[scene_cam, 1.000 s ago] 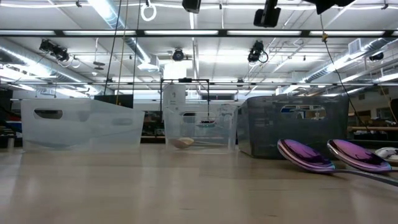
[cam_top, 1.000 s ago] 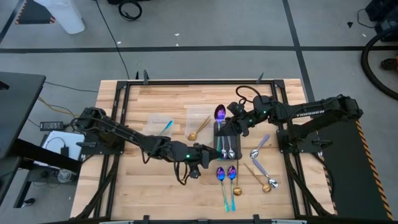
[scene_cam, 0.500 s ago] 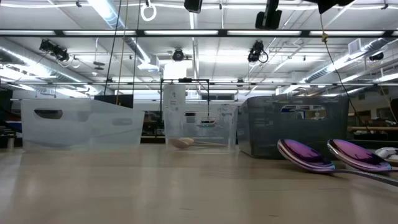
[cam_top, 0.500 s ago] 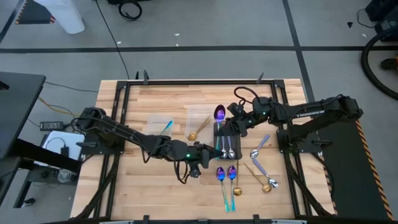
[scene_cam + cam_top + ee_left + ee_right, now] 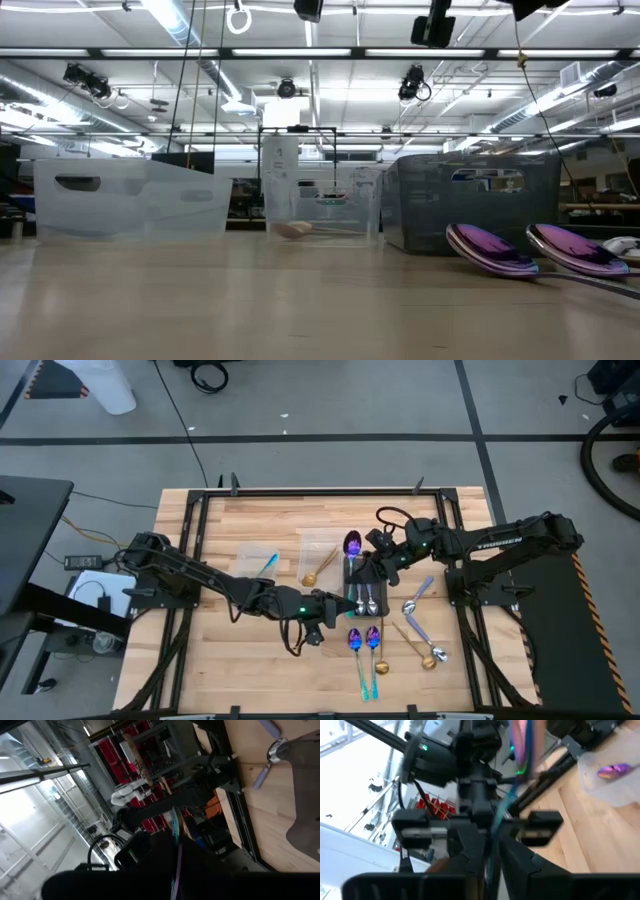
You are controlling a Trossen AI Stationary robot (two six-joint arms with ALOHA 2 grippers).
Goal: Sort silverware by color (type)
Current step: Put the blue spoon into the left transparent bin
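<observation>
Surface: pale wood planks, matt, visible grain. Spoons: glossy metal, iridescent purple bowls mirror-bright; gold spoon polished. Tubs: translucent plastic, frosted. Tray: dark grey, semi-matt plastic. Arms: matt black.

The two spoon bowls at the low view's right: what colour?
Both spoon bowls are shiny iridescent purple, clearest in the low view.
</observation>
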